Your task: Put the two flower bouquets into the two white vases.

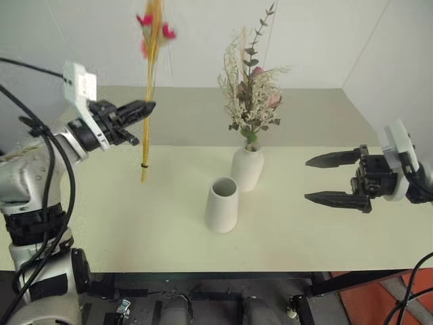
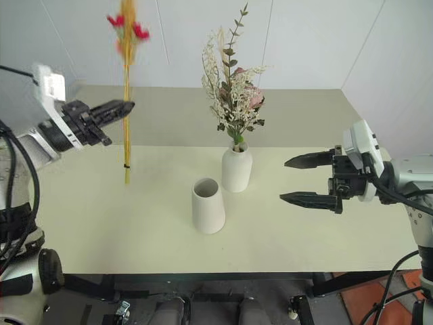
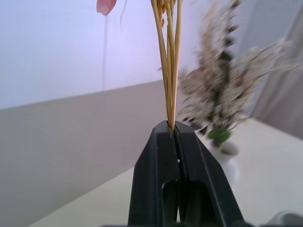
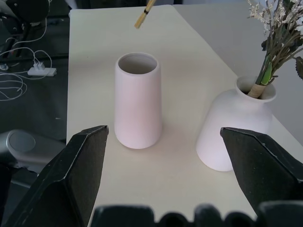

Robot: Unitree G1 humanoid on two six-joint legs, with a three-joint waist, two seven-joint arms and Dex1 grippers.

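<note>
Slim yellow-stemmed bouquet: pinched in the left gripper, hanging above the table, needing a carry over the empty wide-mouthed vase, bushy bouquet already in the bottle vase, right gripper spread wide.

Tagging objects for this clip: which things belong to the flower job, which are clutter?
Job:
- slim yellow-stemmed bouquet, held in shut left gripper
- bushy dried bouquet, already in narrow-neck vase
- wide-mouth vase, empty
- right gripper, open

Clutter:
- cables and white plug on the floor beside the table
</note>
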